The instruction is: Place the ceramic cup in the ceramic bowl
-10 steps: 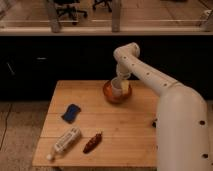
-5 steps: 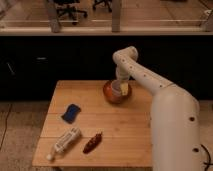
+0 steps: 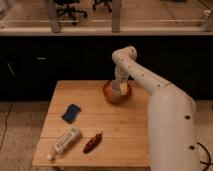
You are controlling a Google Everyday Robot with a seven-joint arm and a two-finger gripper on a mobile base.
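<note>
The orange-red ceramic bowl [image 3: 116, 93] sits on the far right part of the wooden table [image 3: 107, 125]. The pale ceramic cup [image 3: 123, 88] is inside the bowl, near its middle. My gripper [image 3: 120, 83] reaches down from the white arm into the bowl, right over the cup. The arm's end hides the upper part of the cup and the gripper's tips.
A blue sponge-like pad [image 3: 71, 113] lies at the table's left. A white bottle-like tube [image 3: 65, 141] lies near the front left edge. A dark red-brown object [image 3: 93, 143] lies beside it. My white arm [image 3: 167, 115] covers the table's right side. A dark counter runs behind.
The arm has shifted slightly and lowered over the bowl; the cup stays inside the bowl. The other objects have not moved.
</note>
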